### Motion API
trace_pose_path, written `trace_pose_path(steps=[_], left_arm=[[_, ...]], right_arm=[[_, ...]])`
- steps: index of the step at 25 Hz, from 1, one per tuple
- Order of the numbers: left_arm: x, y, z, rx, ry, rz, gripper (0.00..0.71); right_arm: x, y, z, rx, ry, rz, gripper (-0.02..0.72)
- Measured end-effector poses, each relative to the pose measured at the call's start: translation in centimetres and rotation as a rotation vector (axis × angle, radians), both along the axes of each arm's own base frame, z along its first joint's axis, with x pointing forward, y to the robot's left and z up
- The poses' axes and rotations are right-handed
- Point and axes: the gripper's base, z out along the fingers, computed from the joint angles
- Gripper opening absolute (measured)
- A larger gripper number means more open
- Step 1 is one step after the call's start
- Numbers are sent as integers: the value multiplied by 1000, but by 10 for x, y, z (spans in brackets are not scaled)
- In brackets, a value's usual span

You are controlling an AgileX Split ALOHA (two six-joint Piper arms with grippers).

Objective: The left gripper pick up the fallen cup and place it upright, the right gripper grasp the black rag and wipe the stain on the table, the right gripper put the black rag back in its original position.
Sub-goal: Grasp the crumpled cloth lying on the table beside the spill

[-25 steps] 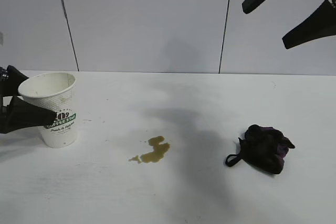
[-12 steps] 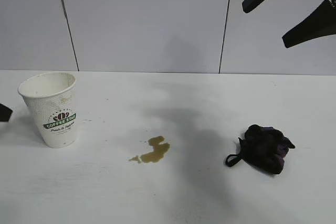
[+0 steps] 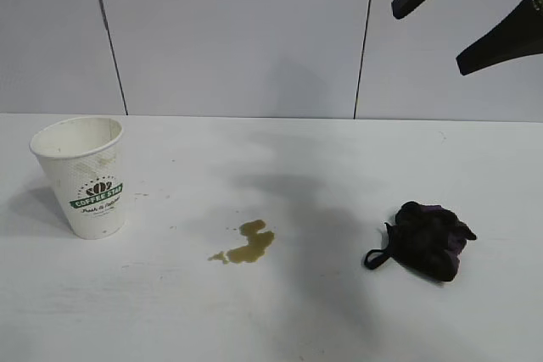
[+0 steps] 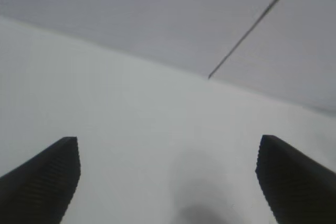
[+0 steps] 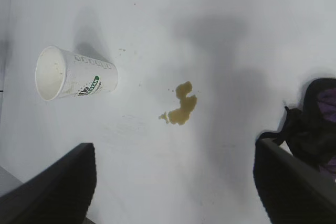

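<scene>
The white cup (image 3: 87, 177) with the green COFFEE band stands upright at the table's left; it also shows in the right wrist view (image 5: 73, 74). The olive-brown stain (image 3: 247, 243) lies mid-table, and shows in the right wrist view (image 5: 181, 109). The black rag (image 3: 427, 239) lies to the right of the stain, and at the edge of the right wrist view (image 5: 315, 121). My right gripper (image 3: 462, 14) hangs open high above the rag, empty (image 5: 173, 182). My left gripper (image 4: 168, 182) is out of the exterior view; its wrist view shows it open over bare table.
The white table (image 3: 280, 311) runs back to a grey panelled wall (image 3: 237, 31). Nothing else stands on it.
My left gripper let go of the upright cup and drew back off the left edge of the exterior view. The cup stays standing. The right gripper has not moved.
</scene>
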Motion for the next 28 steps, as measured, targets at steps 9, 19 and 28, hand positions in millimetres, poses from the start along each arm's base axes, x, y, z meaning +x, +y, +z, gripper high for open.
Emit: trace_pose_path(steps=[9, 19, 28], left_arm=[[-38, -19, 122, 201, -87, 35, 600], [-144, -64, 218, 452, -1, 229, 600], [-264, -147, 217, 548, -29, 153, 600]], right_arm=[[0, 0, 0, 1, 0, 0, 568], [0, 0, 0, 0, -1, -1, 568], [-1, 0, 0, 2, 11, 9, 568]])
